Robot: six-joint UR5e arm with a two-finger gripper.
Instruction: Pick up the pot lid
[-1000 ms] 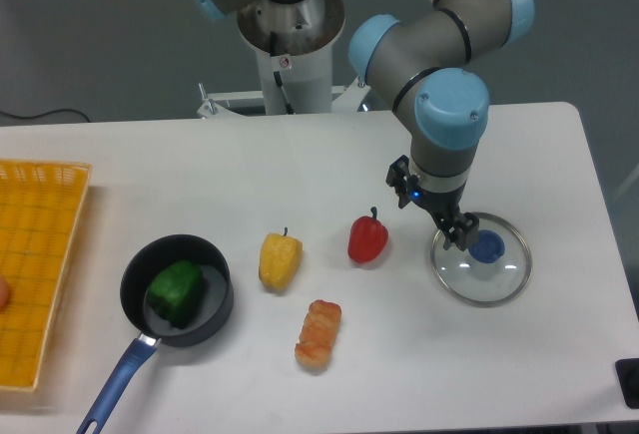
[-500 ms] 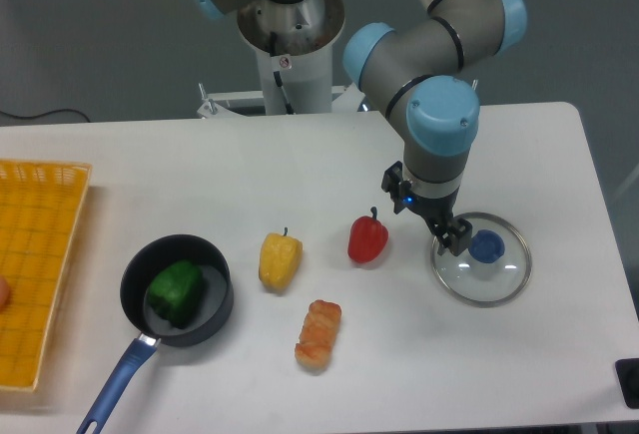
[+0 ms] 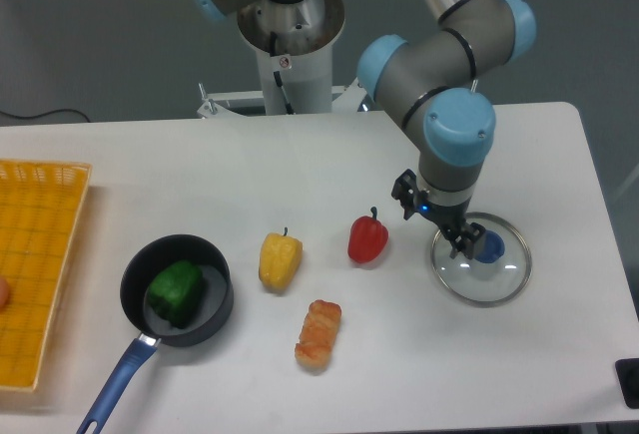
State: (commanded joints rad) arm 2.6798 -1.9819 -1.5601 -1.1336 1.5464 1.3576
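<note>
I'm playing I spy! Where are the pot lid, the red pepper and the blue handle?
Pot lid [image 3: 477, 274], fixed camera view: its clear glass.
Red pepper [image 3: 367, 241], fixed camera view: middle of its body.
Blue handle [image 3: 121, 382], fixed camera view: about halfway along.

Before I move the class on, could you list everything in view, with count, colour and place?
Round pot lid with knob: one, clear with blue knob, right of centre
Rounded pepper: one, red, centre
Plump pepper: one, yellow, left of the red one
Lumpy elongated item: one, orange-brown, front centre
Round pot: one, black with blue handle, front left
Pepper-like item: one, green, inside the pot
Crate: one, yellow-orange, left edge
Table: one, whitish, under the pot
Gripper: one, greyish, by the lid
</note>
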